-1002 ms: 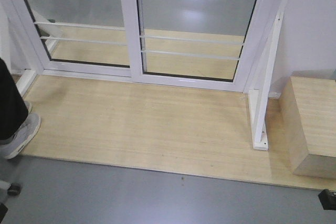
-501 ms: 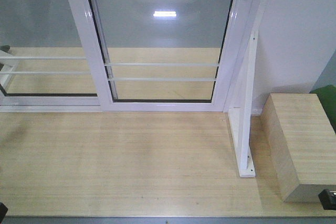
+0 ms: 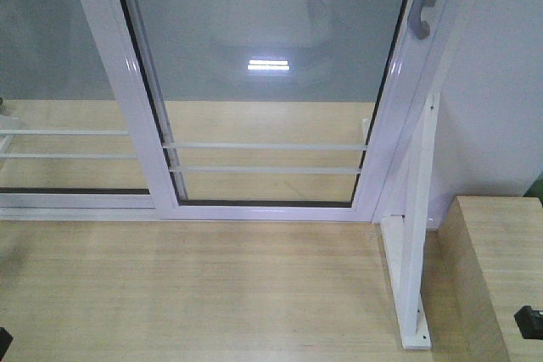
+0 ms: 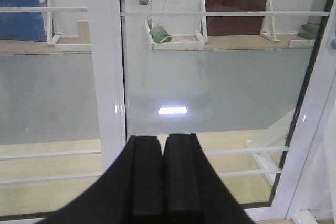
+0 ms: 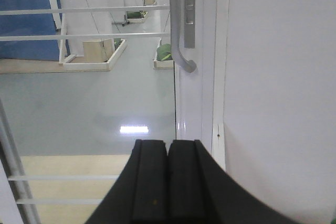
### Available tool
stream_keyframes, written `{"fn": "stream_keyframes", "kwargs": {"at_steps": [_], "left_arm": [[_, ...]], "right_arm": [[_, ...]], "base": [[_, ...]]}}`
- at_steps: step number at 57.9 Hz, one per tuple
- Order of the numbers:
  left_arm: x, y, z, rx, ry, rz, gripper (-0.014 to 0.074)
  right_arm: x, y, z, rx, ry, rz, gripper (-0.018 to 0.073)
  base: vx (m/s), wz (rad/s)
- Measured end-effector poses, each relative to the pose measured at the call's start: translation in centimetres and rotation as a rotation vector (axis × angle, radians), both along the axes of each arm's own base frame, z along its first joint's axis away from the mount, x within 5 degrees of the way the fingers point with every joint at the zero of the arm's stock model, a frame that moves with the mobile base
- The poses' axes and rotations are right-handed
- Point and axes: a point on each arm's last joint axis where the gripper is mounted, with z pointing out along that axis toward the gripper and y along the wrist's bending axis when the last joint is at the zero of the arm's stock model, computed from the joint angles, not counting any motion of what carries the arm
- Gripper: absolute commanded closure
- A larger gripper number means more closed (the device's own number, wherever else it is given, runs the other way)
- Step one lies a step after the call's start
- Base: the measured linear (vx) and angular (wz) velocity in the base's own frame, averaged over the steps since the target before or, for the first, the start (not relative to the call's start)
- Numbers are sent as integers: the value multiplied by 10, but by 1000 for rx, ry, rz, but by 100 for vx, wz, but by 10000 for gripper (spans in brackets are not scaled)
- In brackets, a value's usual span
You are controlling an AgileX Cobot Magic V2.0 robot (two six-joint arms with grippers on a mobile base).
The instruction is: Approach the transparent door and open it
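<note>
Two closed tight, nothing held: left pincer [image 4: 163,142], right pincer [image 5: 168,145]. Approach step looks nearly done: transparent door [image 3: 263,82] just ahead of both, shut. Grey handle [image 5: 179,35] above and ahead of right pincer, apart. Next: open right pincer, lift to handle, grip, slide door left

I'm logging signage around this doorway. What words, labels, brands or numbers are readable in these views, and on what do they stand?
None: no readable text in any view.
The transparent door, its grey handle, the white brace post and the wooden box all show plain, unmarked surfaces.
</note>
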Motion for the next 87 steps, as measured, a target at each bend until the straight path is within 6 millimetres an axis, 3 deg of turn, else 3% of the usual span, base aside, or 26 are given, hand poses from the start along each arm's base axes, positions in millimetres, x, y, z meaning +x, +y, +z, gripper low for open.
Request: {"fn": "stream_keyframes", "kwargs": {"at_steps": [38, 87], "left_arm": [[0, 0, 0, 0, 0, 0, 594], [0, 0, 0, 1, 0, 0, 594]], "right_arm": [[0, 0, 0, 0, 0, 0, 565], [0, 0, -1, 0, 4, 0, 565]], "base": [[25, -3], [2, -1]]}}
